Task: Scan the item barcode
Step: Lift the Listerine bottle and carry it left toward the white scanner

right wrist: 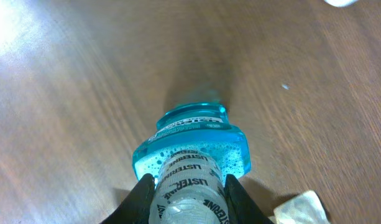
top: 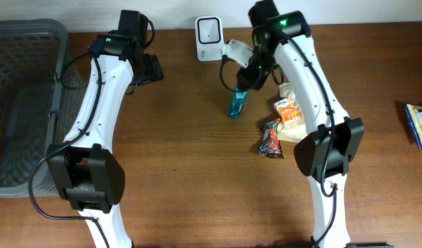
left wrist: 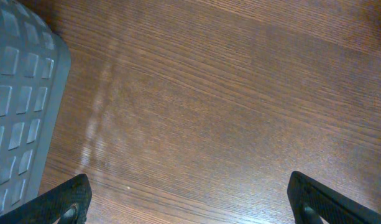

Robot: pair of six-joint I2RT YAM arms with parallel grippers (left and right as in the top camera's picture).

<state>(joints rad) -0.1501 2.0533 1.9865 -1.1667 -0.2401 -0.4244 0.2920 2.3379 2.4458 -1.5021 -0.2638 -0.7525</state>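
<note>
Brown wood-grain table (top: pixel 197 158) fills the background of all three views. The grey mesh basket (top: pixel 18 103) sits at the left edge of the overhead; the left wrist camera catches only one corner of it.

Only the overhead gives you:
- both arms
- the white scanner (top: pixel 208 29) at the far edge of the table
- a blue-and-white box (top: pixel 418 124) at the right edge
- a pale orange packet (top: pixel 288 110) beside the right arm, and a dark red packet (top: pixel 270 140) just below it

Task item: the teal bottle (top: pixel 237 102) hangs tilted from the right arm. It is near the scanner, on its near side and slightly to the right, and not touching it. You can't tell from either view whether its base touches the wood.

The right wrist view adds what the overhead can't resolve: "LISTERINE" printed around the clear cap end, and foam inside the bottle's shoulder. It also shows a white sliver at the top right edge and a pale corner at the bottom right. I can't tell what either is.

Fingers:
- Right gripper (right wrist: pixel 190 193): the black fingers (right wrist: pixel 140 196) are drawn in on the cap end, one each side, both touching it. It's pinching the bottle.
- Left gripper (left wrist: pixel 190 202): the fingers (left wrist: pixel 69 199) are spread wide, with the tips at the bottom corners of the frame. Only bare wood shows between them and they hold nothing. It hovers just beside the basket corner.
</note>
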